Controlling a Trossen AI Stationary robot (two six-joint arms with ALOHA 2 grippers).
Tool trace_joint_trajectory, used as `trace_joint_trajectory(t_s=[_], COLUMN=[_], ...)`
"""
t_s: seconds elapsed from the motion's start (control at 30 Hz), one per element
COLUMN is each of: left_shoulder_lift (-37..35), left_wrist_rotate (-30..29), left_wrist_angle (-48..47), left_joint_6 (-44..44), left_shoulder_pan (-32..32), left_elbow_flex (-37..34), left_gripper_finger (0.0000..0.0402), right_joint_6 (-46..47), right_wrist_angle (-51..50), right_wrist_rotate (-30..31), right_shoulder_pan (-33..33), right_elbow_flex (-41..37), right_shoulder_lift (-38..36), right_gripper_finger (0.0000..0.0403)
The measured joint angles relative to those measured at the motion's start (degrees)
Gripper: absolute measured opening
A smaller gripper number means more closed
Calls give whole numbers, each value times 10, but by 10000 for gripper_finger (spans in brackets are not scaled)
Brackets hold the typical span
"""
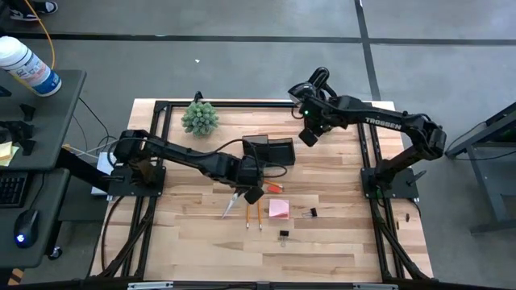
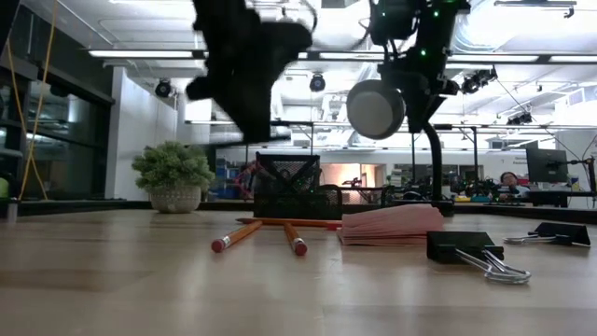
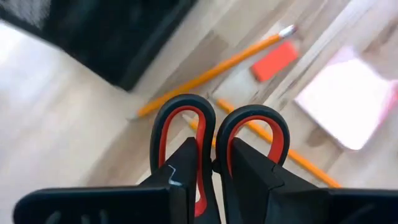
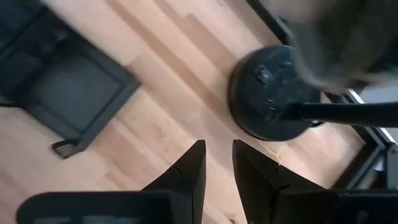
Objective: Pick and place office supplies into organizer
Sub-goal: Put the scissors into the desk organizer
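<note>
Scissors (image 3: pixel 217 134) gripped, left end effector (image 3: pixel 214 180) raised (mid-table)

Your wooden surface (image 1: pixel 339 242) carries the black organizer (image 1: pixel 270 151), a green plant (image 1: pixel 199 118), pencils (image 1: pixel 248 214), a pink sticky-note pad (image 1: pixel 279 209), two binder clips (image 1: pixel 284 236) and a lamp base (image 4: pixel 273 93).

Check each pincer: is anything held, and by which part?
The left pincer grips the red-handled scissors with black-rimmed loops by the inner sides of the finger loops. The right pincer holds nothing.
</note>
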Motion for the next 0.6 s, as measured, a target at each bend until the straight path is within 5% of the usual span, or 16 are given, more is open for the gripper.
trace_joint_trajectory(t_s=[0.17,0.3,0.43,0.6], left_shoulder_lift=[0,-2,-2,-2], left_wrist_rotate=[-93,-227,-351,-436], left_wrist_angle=[-116,-211,-263,-268], left_joint_6=[30,34,36,47], left_shoulder_pan=[-6,-5,-4,-4], left_elbow_flex=[117,214,287,327], left_gripper_finger=[65,64,56,59], right_joint_6=[-16,-16,-14,-1], right_wrist_angle=[0,2,14,21], right_wrist_rotate=[-5,-17,-39,-55], right_shoulder_pan=[-44,-63,-65,-54], right_elbow_flex=[0,0,0,0], right_shoulder_lift=[0,0,0,0], right_gripper_finger=[74,74,74,74])
